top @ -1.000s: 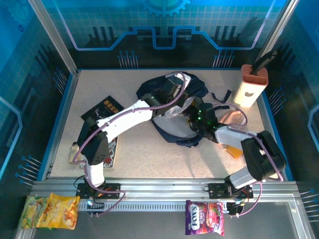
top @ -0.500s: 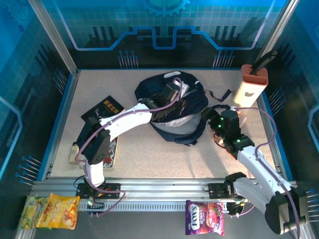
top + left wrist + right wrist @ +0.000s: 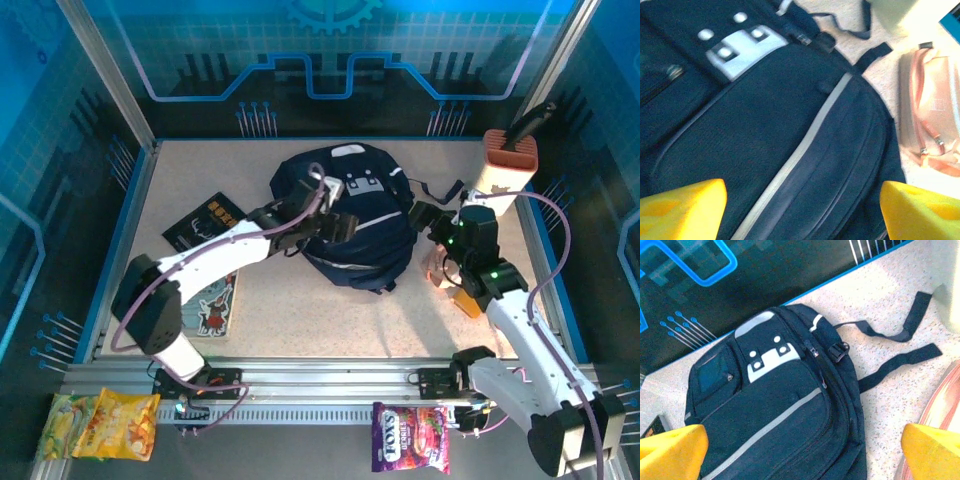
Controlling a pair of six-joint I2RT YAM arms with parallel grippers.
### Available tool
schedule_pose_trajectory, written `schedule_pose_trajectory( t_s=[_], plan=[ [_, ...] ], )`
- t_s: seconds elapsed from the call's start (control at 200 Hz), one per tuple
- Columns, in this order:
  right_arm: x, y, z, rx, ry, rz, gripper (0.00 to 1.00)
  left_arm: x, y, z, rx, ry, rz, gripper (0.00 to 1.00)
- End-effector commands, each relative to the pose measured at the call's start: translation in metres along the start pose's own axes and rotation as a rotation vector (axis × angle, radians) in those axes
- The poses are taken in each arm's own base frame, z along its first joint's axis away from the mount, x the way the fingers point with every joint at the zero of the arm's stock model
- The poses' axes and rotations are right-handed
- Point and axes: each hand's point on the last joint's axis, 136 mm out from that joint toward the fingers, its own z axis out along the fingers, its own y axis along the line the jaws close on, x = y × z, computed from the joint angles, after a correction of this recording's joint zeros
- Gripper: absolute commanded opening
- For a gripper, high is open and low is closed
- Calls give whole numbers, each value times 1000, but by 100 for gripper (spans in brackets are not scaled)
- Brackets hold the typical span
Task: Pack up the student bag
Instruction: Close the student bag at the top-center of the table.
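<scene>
The student bag [image 3: 360,215] lies flat, front side up, in the middle of the table: dark navy with a thin white stripe and a grey-white buckle patch [image 3: 357,184]. My left gripper [image 3: 335,224] hovers over the bag's left part, open, and its yellow fingertips [image 3: 680,207] straddle the stripe [image 3: 805,150] with nothing held. My right gripper [image 3: 430,216] stands just right of the bag, open and empty. The right wrist view takes in most of the bag [image 3: 775,405] and its loose straps [image 3: 900,360] on the table.
A pink pouch [image 3: 930,115] lies right of the bag, beside the right arm. A white-and-orange holder [image 3: 503,170] stands at the back right. A black book [image 3: 205,220] and a picture book [image 3: 212,305] lie on the left. Snack packets [image 3: 100,425] rest on the front rail.
The bag has dropped from a bunched, lifted shape to lying flat. My left gripper has let go, opened and pulled back left. The right gripper has drawn away to the right, opening wider.
</scene>
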Motion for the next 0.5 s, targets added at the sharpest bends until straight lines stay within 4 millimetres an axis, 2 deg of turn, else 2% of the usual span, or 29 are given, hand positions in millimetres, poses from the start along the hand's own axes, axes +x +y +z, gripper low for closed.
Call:
schedule_pose_trajectory(
  t_s=[0.0,0.135,0.255,0.355,0.49],
  plan=[
    [2,11,6,-60,26,-2,100,31,48,-22,-141,45,-125,90],
    [8,23,18,-121,59,27,100,77,106,-42,-272,101,-303,99],
    [13,31,26,-153,96,44,100,124,151,-63,-401,145,-482,99],
    [19,34,32,-158,120,54,100,158,169,-75,-453,181,-593,99],
    [26,36,38,-159,139,75,100,192,177,-77,-494,229,-657,99]
  ],
)
